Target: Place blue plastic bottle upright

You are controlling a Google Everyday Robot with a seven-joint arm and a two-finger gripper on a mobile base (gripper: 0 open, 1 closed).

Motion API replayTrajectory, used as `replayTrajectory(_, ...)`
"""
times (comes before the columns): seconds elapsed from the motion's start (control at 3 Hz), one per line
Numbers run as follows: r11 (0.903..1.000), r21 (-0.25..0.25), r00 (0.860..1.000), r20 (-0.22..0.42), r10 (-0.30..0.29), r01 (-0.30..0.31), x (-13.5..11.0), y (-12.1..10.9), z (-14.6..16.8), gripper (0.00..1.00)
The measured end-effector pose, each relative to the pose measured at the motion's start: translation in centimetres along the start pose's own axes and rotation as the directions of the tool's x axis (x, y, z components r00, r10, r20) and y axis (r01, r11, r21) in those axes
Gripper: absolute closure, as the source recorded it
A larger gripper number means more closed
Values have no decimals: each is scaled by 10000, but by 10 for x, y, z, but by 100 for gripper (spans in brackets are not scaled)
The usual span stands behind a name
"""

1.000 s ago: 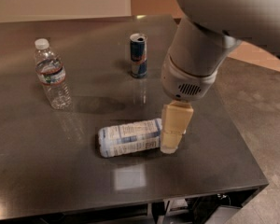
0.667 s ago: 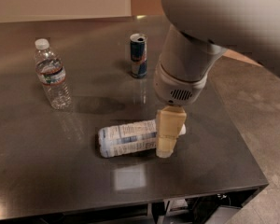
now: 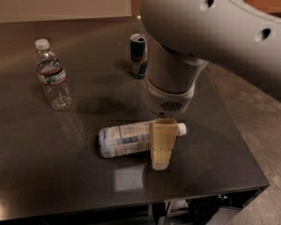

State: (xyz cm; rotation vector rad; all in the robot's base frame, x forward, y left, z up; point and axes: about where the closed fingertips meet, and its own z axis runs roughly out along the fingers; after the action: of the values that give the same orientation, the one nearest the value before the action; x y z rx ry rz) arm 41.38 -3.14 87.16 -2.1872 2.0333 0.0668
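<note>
The blue plastic bottle (image 3: 124, 139) lay on its side on the desk (image 3: 47, 172). Most of its body stretched away from the claw (image 3: 161, 158) toward the left of the view, and its white cap (image 3: 181, 129) poked out just past the claw on the other side. A white-and-pale-blue printed label wrapped nearly the whole body, which was smooth and rounded; the base end, farthest from the claw, showed clear plastic.

The claw, a pale tan, blocky plastic piece, hung straight down from the arm (image 3: 187, 36) and crossed in front of the bottle's neck end, with its lower tip a little above the desk surface, just nearer the camera than the bottle. Whether it was released, clenched or grasping the bottle I cannot tell — only its near face showed.

The arm above was a fat, matte grey-white shell, with a cylindrical wrist that had a small vent grille.

Beyond the claw, farther from the camera, stood a small blue-and-silver can (image 3: 139, 56), upright, with a metallic top. Well off to the left of the claw, and farther back, stood a ribbed clear bottle (image 3: 51, 76) — white cap, narrow dark band label. The desk was dark, smooth and faintly glossy.
</note>
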Motion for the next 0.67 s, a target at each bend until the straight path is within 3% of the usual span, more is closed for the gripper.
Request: replayTrajectory(0.67,9989,-332,9992,-238,-330,322,-4,8,18,0)
